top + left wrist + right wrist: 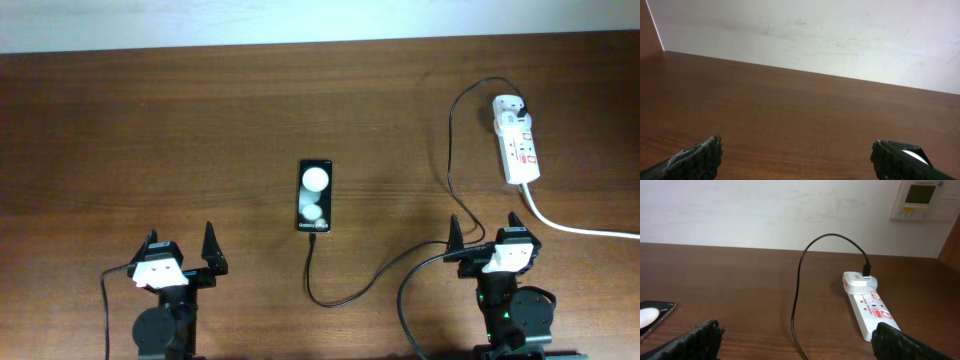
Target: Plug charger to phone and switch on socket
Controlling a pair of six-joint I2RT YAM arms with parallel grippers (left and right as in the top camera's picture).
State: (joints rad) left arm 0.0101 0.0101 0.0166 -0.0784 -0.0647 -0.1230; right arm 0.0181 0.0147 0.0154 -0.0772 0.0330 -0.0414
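While both grippers sit at the near edge of the table (120,120), you have each pair of fingers spread wide and gripping nothing: the left gripper (181,240) frames only bare wood in its wrist view (797,150), and the right gripper (486,228) is just as wide apart in its own view (797,332). Your phone (314,196) lies flat near the table's middle, between the two arms and beyond both, well apart from the left fingers (700,157). It shows only as a corner at the far left of the right wrist view (652,314). Your charger (345,295) touches the phone's near end with its tip, though you cannot tell whether it is seated. From there it loops toward the right arm, passes just beside its inner finger, and in the right wrist view it runs up between the fingers (905,342) in a tall arch (799,280). It ends at a white adapter (860,281) on the far end of the socket (517,140), which lies ahead of the right gripper and slightly to its right (870,305), clear of the fingers. Count one phone, one charger, one socket with one white cord (570,225), and two white spots on the phone.
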